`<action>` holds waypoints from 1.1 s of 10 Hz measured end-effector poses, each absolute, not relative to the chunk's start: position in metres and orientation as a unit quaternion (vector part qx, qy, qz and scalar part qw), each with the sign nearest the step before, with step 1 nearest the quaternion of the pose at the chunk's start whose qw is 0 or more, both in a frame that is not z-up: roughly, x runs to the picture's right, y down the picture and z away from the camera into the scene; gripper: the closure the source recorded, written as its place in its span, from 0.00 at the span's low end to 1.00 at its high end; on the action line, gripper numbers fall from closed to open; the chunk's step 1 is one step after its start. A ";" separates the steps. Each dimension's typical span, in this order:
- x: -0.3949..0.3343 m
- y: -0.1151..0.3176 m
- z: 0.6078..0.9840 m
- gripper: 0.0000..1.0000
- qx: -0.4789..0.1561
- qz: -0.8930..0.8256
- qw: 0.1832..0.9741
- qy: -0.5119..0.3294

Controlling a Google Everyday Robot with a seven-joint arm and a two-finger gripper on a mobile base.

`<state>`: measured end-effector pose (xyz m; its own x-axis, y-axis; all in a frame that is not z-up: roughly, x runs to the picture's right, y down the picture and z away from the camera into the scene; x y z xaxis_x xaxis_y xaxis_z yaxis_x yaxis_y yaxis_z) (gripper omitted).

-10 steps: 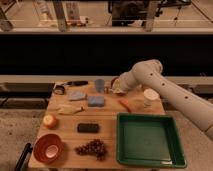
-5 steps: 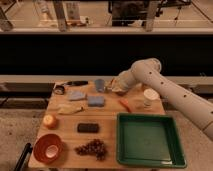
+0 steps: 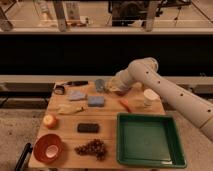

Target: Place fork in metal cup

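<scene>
The metal cup (image 3: 99,85) stands upright at the back middle of the wooden table (image 3: 107,134). My gripper (image 3: 112,88) is high over the table just to the right of the cup, at the end of the white arm (image 3: 165,90) that reaches in from the right. I cannot make out the fork; it may be hidden at the gripper.
A green tray (image 3: 147,140) sits front right and a white cup (image 3: 150,97) back right. An orange carrot-like piece (image 3: 125,105), blue sponge (image 3: 96,101), grey cloth (image 3: 77,95), black block (image 3: 88,128), grapes (image 3: 92,148), red bowl (image 3: 48,148) and a fruit (image 3: 50,121) are spread across the table.
The arm has hardly moved. The gripper stays close to the right side of the metal cup.
</scene>
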<state>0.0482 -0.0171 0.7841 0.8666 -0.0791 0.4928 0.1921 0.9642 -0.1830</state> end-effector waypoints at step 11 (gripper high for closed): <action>0.104 -0.013 0.794 1.00 -0.100 -0.012 0.972 -0.213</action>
<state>0.1038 -0.0125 0.7941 0.9092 0.0187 0.4159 0.0662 0.9798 -0.1887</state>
